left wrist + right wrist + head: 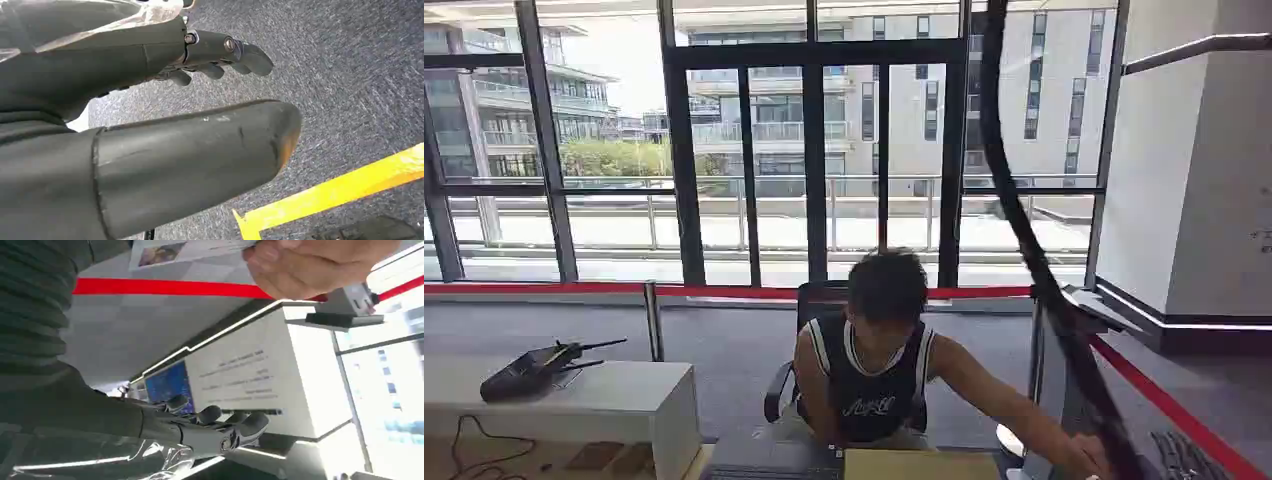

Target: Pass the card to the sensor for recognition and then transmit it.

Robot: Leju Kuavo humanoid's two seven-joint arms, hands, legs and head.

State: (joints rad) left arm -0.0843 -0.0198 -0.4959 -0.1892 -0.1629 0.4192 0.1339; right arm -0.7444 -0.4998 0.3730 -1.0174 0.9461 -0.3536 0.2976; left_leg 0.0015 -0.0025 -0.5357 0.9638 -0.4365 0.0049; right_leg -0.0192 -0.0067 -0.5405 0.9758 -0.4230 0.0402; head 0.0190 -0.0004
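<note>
The card (192, 249) is not in the robot's hands. In the right wrist view a person's hand (310, 265) holds it by one end, near the right hand (215, 427) but apart from it. The right hand's fingers (252, 422) are stretched out and a little apart, and nothing is between them. The left hand (200, 55) hangs over grey carpet near a yellow line (330, 192); its fingers (250, 55) are loosely bent with the thumb (200, 160) apart, and it holds nothing.

I judge the step in hand is to receive the card. To do it well, the right hand should come under the free end of the card, keep the fingers apart until the card lies between thumb and fingers, then pinch it flat and not bend it.

In the head view a person (869, 365) sits behind the desk and reaches to the robot's right, where a black cable (1034, 250) crosses the picture. Which object is the sensor I cannot tell. The card is cut off by the picture edge, and its print is too small to read.
</note>
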